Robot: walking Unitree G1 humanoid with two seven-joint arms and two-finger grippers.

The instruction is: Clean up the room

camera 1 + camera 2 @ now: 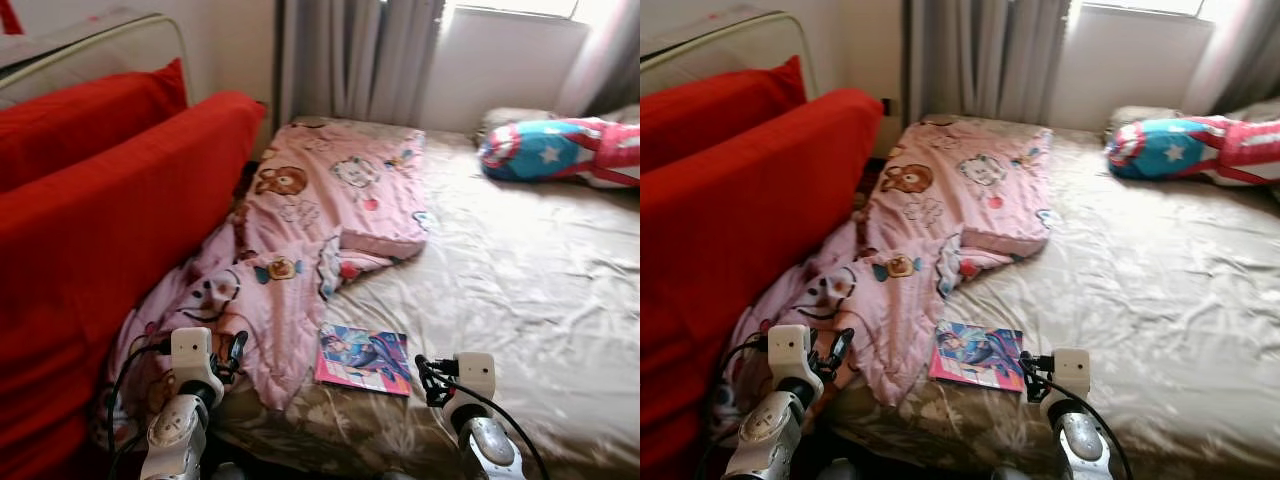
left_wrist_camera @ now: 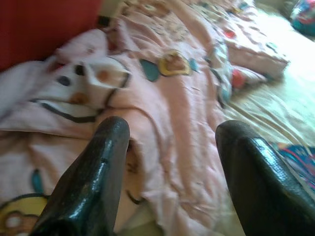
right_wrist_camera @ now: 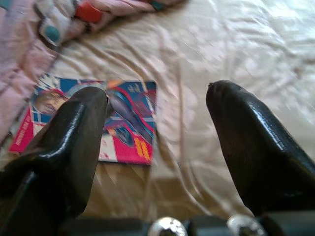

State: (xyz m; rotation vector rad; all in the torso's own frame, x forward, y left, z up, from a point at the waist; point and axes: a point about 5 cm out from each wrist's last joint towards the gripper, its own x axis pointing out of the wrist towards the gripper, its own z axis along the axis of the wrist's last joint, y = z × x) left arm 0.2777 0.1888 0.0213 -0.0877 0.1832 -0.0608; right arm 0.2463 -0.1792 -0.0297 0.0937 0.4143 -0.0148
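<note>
A pink cartoon-print blanket (image 1: 310,220) lies crumpled along the left side of the bed, spilling over its near left corner. A colourful magazine (image 1: 363,358) lies flat on the beige sheet (image 1: 520,290) near the bed's front edge, just right of the blanket. My left gripper (image 1: 232,358) is open, low at the bed's near left corner over the blanket's hanging part (image 2: 172,128). My right gripper (image 1: 428,380) is open, just right of the magazine (image 3: 98,123) and apart from it, with nothing between its fingers.
A red sofa or cushions (image 1: 100,220) stand tight against the bed's left side. A blue, red and white star-print pillow (image 1: 560,148) lies at the bed's far right. Grey curtains (image 1: 360,55) and a white wall are behind. The sheet's right half is bare.
</note>
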